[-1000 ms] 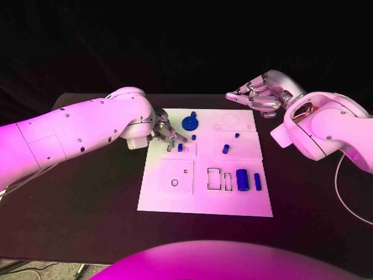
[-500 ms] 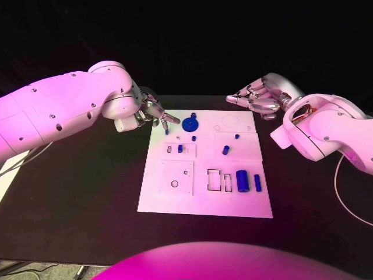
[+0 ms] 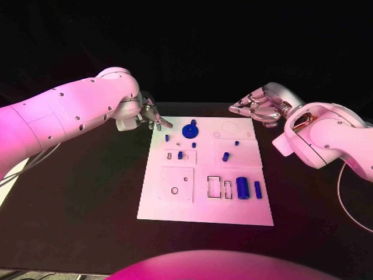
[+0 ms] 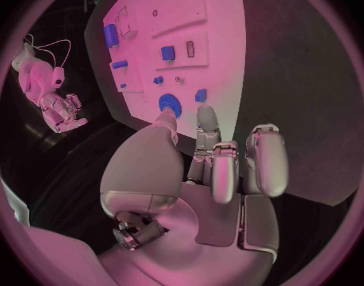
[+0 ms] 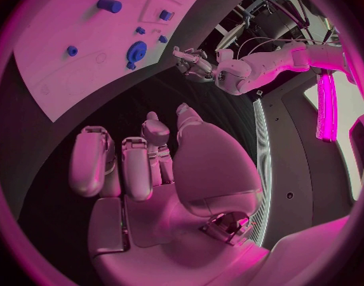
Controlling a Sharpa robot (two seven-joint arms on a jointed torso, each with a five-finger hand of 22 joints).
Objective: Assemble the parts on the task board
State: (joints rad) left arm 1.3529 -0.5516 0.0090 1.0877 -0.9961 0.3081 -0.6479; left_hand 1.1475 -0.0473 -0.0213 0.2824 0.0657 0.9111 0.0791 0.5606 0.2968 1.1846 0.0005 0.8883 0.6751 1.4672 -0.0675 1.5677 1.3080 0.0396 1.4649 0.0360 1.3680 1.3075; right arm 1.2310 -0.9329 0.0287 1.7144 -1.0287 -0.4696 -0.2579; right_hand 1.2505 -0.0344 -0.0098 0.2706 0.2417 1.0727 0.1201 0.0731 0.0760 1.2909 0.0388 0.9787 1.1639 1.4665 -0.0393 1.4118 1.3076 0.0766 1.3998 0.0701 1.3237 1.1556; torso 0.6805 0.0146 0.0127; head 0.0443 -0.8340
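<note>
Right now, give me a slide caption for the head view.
Both hands, left hand and right hand, hover empty beyond the white task board's far corners, blue parts scattered across it.

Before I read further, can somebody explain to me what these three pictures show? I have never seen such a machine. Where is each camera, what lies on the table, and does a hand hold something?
This is a robot with two white arms, each ending in a silver hand. One picture looks down from the robot's head; the two round ones come from cameras at each wrist, behind that arm's own hand.

On the black table lies a white plate, the task board, with printed outlines and small blue parts: a round gear-like piece at its far end, short pegs in the middle, and two larger blue cylinders nearer the robot.

The left hand hangs beside the board's far left corner, the right hand beside its far right corner. Both have their fingers curled in, and neither holds anything.
</note>
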